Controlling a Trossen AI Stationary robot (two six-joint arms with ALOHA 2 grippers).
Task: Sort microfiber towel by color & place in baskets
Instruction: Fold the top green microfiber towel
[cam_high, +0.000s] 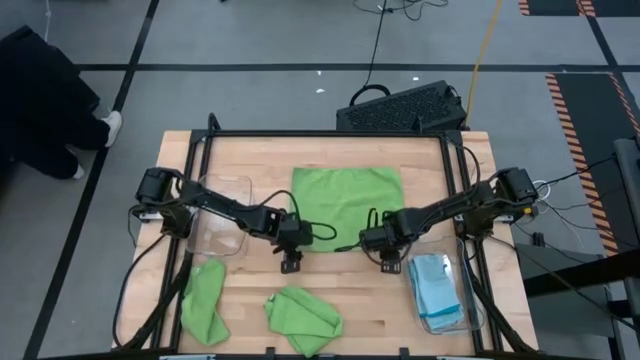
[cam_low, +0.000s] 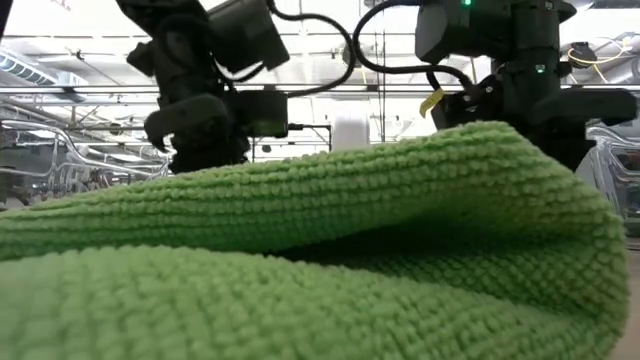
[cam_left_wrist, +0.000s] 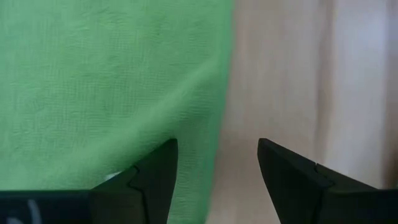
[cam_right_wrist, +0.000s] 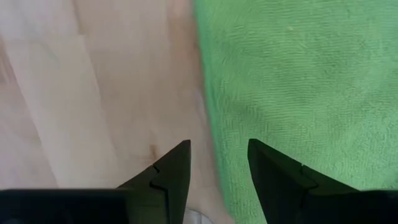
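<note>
Blue towels (cam_high: 436, 283) done in right bin (cam_high: 470, 318); left bin (cam_high: 208, 238) empty, three green left: flat towel (cam_high: 347, 192) mid-bench between released left end effector (cam_high: 291, 264) and right end effector (cam_high: 389, 266), two crumpled (cam_high: 303, 318) near front edge.

Two dark, near-black jointed arms — the left arm (cam_high: 215, 207) and the right arm (cam_high: 455, 207) — carry boxy housings with looping black cables, a green light and a yellow tag on one in the low view, and wedge-shaped matte black fingers (cam_left_wrist: 155, 177) with notched inner edges.
</note>
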